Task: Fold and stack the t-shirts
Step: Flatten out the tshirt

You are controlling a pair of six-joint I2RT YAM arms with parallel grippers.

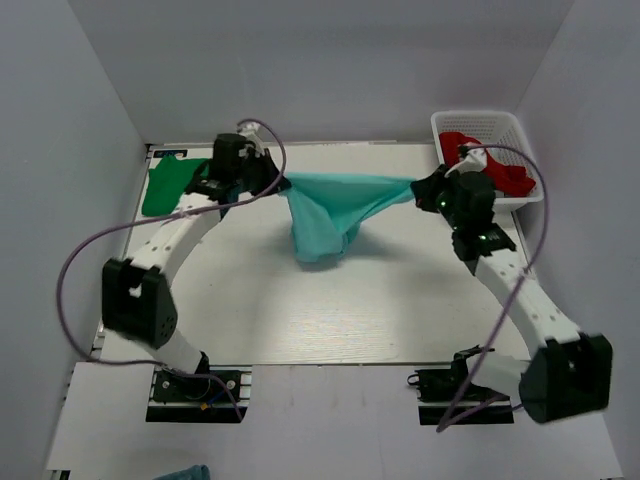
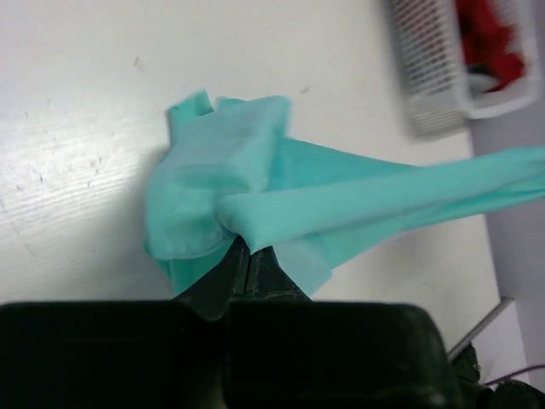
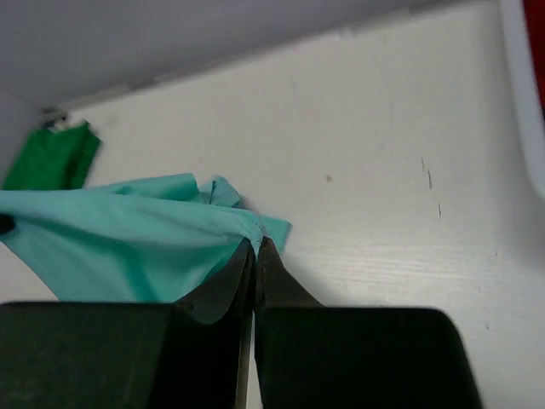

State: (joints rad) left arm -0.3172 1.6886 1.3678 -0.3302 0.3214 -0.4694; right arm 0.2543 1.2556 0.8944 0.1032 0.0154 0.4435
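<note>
Left fingers [image 2: 264,277] and right fingers [image 3: 277,285] pinch the light teal t-shirt [image 1: 330,215] — stretched between them.

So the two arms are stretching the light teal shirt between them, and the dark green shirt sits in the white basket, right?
Not quite. The dark green shirt lies on the table in its far left corner, not in the white basket, which holds red cloth; the top view shows it. The left gripper and right gripper do stretch the light teal shirt between them.
</note>
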